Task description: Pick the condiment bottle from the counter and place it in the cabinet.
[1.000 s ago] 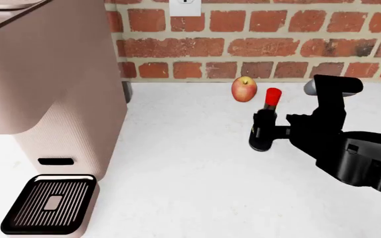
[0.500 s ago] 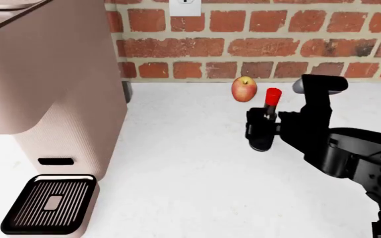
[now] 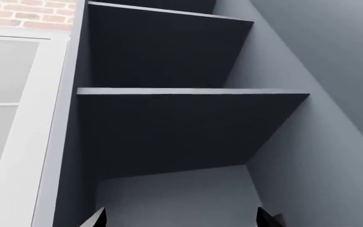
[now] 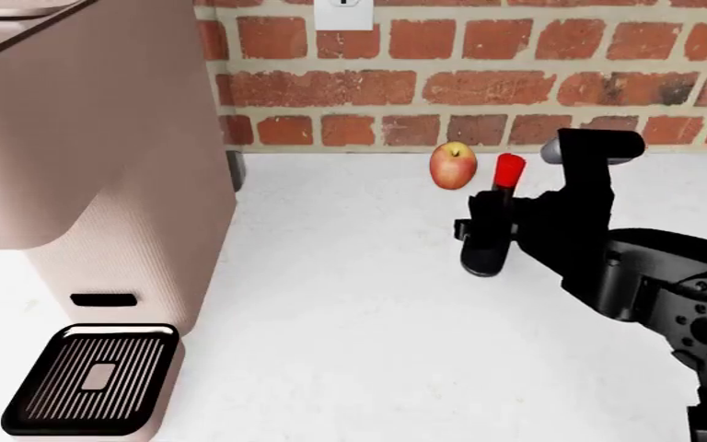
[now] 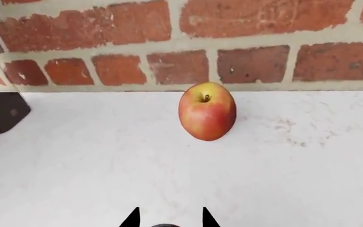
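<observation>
The condiment bottle (image 4: 508,169), black with a red cap, stands slightly tilted on the white counter (image 4: 353,313) near the brick wall. My right gripper (image 4: 482,230) is shut on its black body from the right. In the right wrist view only a dark sliver of the bottle (image 5: 166,225) shows between the right gripper's (image 5: 168,220) close-set tips. My left gripper (image 3: 181,218) is open and empty, its tips wide apart, facing the open dark grey cabinet (image 3: 188,97) with its shelves. The left gripper does not show in the head view.
A red-yellow apple (image 4: 452,165) sits just behind and left of the bottle by the wall; it also shows in the right wrist view (image 5: 207,111). A large beige appliance (image 4: 84,184) with a black drip grille (image 4: 93,379) fills the counter's left. The brick wall (image 4: 514,83) is behind.
My right gripper has moved in left around the bottle and closed on it. The bottle has tilted a little, its cap and base both slightly higher.
</observation>
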